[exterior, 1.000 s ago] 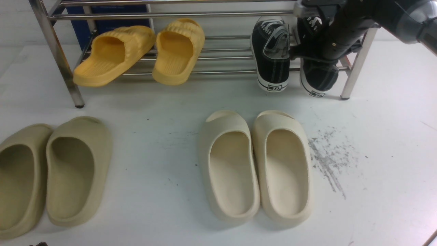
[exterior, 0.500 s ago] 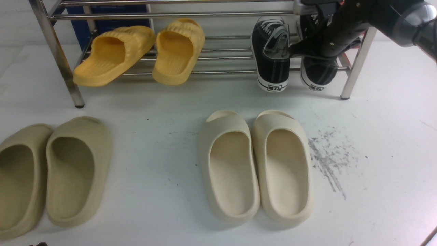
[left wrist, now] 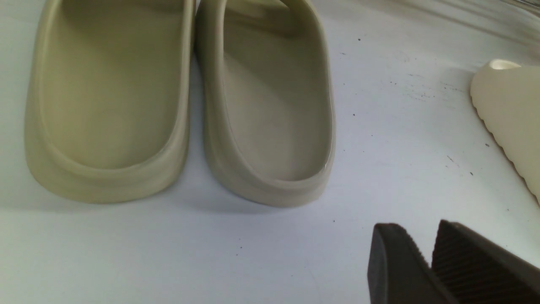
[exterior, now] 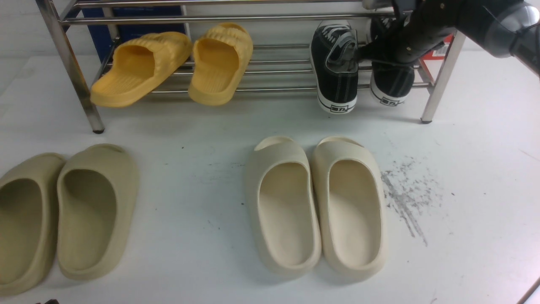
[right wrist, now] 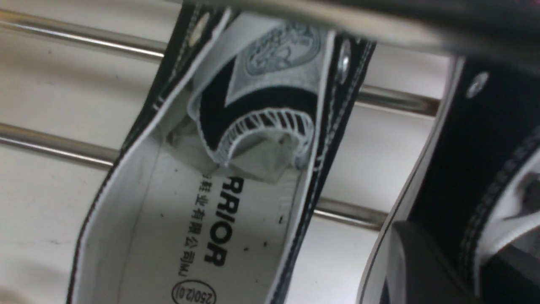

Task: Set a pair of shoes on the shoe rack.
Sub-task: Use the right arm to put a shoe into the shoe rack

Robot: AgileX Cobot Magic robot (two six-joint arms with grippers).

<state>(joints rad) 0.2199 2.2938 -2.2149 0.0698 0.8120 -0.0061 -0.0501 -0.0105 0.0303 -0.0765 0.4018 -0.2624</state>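
Note:
Both black sneakers stand on the lower tier of the steel shoe rack [exterior: 274, 89] at its right end, heels toward me. The left sneaker [exterior: 335, 67] stands free, and its white insole [right wrist: 202, 211] fills the right wrist view. My right arm [exterior: 422, 29] covers much of the right sneaker [exterior: 391, 86]. My right gripper [right wrist: 457, 245] straddles that sneaker's side wall [right wrist: 476, 139], one finger outside and one inside; whether it still presses is unclear. My left gripper [left wrist: 415, 228] hovers low over the table near the beige slides, slightly open and empty.
Two yellow slippers [exterior: 143, 67] [exterior: 221, 63] lie on the rack's left half. A cream pair of slides [exterior: 316, 207] sits mid-table. A beige pair of slides [exterior: 63, 215] [left wrist: 270, 105] lies at the near left. Rack legs [exterior: 438, 84] stand right of the sneakers. Dark scuffs [exterior: 405, 194] mark the table.
My right arm has drawn back into the rack, and the right sneaker has slid deeper onto the lower tier, its heel now nearly level with the left sneaker's. Nothing else moved.

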